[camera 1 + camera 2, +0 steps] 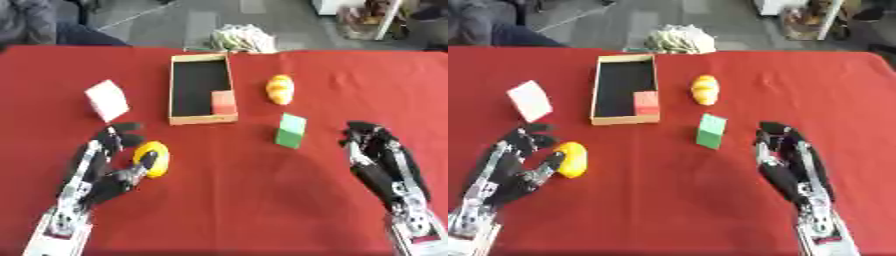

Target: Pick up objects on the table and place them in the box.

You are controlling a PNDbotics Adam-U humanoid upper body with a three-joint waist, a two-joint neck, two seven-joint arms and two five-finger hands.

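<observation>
The lemon (152, 159) is low on the left of the red table (227, 210), a yellow oval lying on the cloth. My left hand (103, 170) is open beside it: only the fingertips reach its left side, and it is not gripped. It is resting on the cloth.

Up and to the right of it stands the box (173, 90), a shallow wooden tray with a dark floor, its long side running away from me. A red block (224, 102) lies inside, in the near right corner against the wall. The rest of the floor shows dark.

Left of the box, well apart from it, a white block (107, 100) stands tilted on the cloth, just beyond my left fingertips. Right of the box lies an orange-yellow lump (280, 89), which looks like a small pastry, near but not touching the wall. Nearer to me than that stands a green block (290, 131), between the box and my right hand.

My right hand (378, 160) lies low on the right, palm facing left, fingers bent toward the thumb and close together, pointing away from me, holding nothing. It is apart from the green block.

Beyond the far edge of the table a pale crumpled bundle (241, 39) sits on the floor.
</observation>
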